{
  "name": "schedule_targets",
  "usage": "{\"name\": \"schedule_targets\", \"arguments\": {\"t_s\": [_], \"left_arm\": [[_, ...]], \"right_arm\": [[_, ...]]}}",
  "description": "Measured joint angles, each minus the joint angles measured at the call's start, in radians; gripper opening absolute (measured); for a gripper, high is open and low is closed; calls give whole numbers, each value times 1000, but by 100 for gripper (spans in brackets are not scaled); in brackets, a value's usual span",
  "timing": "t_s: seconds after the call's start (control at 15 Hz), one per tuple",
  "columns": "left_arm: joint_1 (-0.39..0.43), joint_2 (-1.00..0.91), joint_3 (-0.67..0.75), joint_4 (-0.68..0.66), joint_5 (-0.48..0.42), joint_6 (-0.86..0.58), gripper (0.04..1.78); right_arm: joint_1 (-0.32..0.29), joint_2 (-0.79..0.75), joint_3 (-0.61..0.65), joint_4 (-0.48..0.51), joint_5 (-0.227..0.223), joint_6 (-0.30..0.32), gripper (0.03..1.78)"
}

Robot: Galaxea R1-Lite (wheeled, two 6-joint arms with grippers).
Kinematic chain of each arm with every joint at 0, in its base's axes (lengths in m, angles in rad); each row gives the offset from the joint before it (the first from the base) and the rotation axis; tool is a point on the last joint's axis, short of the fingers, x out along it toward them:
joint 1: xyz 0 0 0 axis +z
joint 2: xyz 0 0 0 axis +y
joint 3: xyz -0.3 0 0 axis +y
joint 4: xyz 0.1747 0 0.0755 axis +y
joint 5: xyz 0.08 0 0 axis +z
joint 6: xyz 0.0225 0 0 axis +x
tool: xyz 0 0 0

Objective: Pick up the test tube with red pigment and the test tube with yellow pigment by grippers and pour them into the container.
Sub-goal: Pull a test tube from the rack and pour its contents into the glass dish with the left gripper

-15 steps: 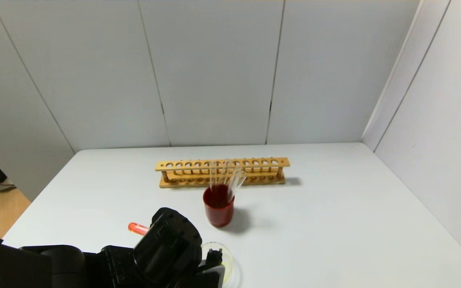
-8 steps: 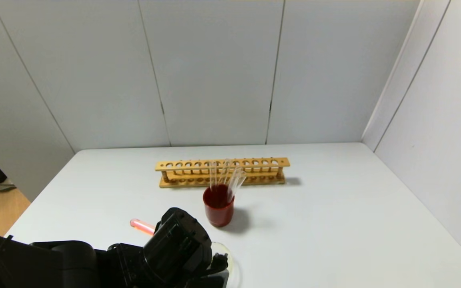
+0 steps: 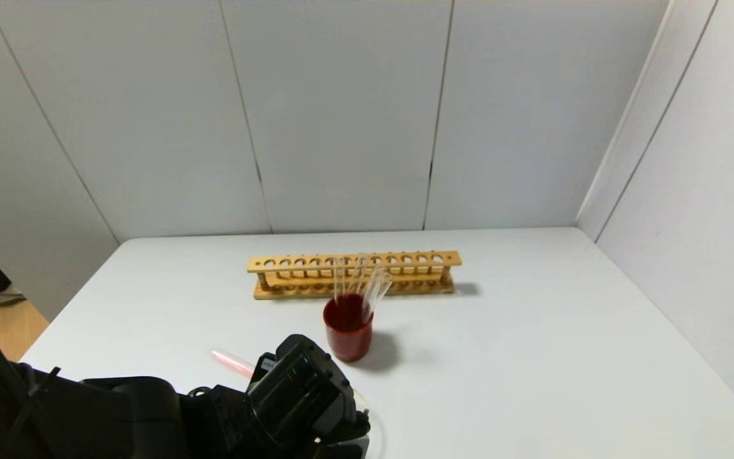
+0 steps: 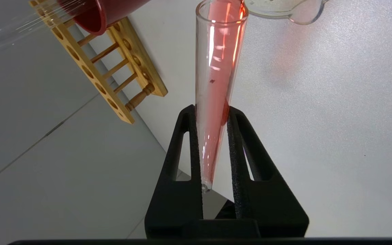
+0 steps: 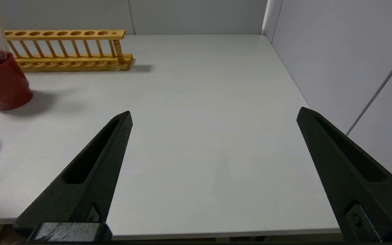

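My left gripper (image 4: 211,110) is shut on the test tube with red pigment (image 4: 218,68). The tube is tipped over. Red liquid runs along its wall to the mouth, which sits at the rim of the clear container (image 4: 284,12). In the head view the tube's pale pink base end (image 3: 233,362) sticks out to the left of my black left wrist (image 3: 303,401), which hides most of the container. My right gripper (image 5: 214,114) hangs open and empty over the near right part of the table. The test tube with yellow pigment is out of view.
A dark-red cup (image 3: 348,331) holding several clear tubes stands mid-table, just behind my left wrist. A wooden tube rack (image 3: 354,274) lies behind it. Grey walls close off the back and right sides of the white table (image 3: 532,357).
My left wrist has shifted right and rolled further over the container. The tube's base end has gone from bright red-orange to pale pink as the liquid ran toward the mouth.
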Motion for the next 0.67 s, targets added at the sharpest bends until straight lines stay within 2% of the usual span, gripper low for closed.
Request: {"name": "schedule_targets", "arguments": {"t_s": [0.67], "left_arm": [[-2,24,-24,41,8,18,30]], "right_arm": [[0,0,0,0,0,0,170]]}}
